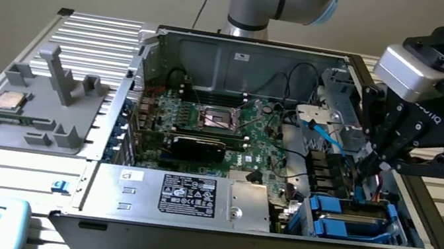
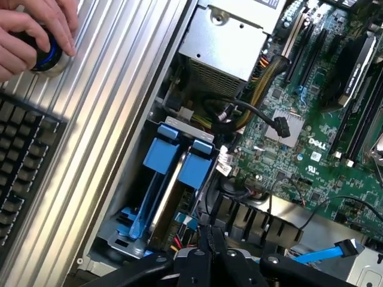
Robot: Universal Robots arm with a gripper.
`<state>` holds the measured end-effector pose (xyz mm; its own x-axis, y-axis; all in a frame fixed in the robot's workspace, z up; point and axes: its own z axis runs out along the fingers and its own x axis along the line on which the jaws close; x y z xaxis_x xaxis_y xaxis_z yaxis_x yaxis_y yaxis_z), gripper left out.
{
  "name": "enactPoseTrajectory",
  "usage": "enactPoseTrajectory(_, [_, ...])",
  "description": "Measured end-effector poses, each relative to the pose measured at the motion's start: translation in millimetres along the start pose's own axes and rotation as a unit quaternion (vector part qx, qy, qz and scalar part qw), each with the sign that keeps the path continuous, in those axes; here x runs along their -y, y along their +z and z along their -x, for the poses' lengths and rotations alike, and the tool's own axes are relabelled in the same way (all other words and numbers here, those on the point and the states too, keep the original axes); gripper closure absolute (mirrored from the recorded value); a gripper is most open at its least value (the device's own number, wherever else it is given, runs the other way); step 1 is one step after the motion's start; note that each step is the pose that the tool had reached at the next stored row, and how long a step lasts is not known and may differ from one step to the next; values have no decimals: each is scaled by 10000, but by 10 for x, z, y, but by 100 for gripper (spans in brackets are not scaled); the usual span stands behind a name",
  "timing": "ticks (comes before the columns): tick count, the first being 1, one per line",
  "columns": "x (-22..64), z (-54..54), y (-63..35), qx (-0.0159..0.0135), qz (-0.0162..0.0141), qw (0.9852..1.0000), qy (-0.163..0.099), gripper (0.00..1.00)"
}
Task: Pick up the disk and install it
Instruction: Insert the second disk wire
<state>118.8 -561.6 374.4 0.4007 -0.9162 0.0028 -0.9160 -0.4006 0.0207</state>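
Observation:
The disk (image 1: 353,218), silver-grey in its bright blue carrier frame, sits down in the drive bay at the front corner of the open computer case, on the exterior view's right. In the wrist view the disk (image 2: 170,190) stands on edge between two blue carrier handles. My gripper (image 1: 373,166) hangs just above and behind the bay, a little apart from the disk. Its black fingers (image 2: 203,248) are shut together with nothing between them.
The case holds a green motherboard (image 1: 222,121), a silver power supply box (image 1: 184,195) with a black label, and a blue cable (image 1: 327,138) near the bay. A grey fixture (image 1: 37,108) carries a small CPU chip. A person's hand (image 2: 33,27) rests on a knob beside a keyboard (image 2: 24,155).

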Motion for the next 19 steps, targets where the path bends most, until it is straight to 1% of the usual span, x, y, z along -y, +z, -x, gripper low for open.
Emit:
enactPoseTrajectory(3, [0, 0, 3, -9, -7, 9996, -269, 89])
enactPoseTrajectory(5, [0, 0, 6, -14, -11, 9989, -460, 89])
enactPoseTrajectory(8, [0, 0, 11, -23, -18, 9973, -729, 89])
enactPoseTrajectory(10, [0, 0, 14, -28, -23, 9958, -911, 89])
enactPoseTrajectory(13, [0, 0, 20, -30, -31, 9930, -1179, 89])
enactPoseTrajectory(15, [1, 0, 26, -27, -39, 9907, -1363, 89])
enactPoseTrajectory(19, [1, 0, 36, -23, -52, 9851, -1721, 89])
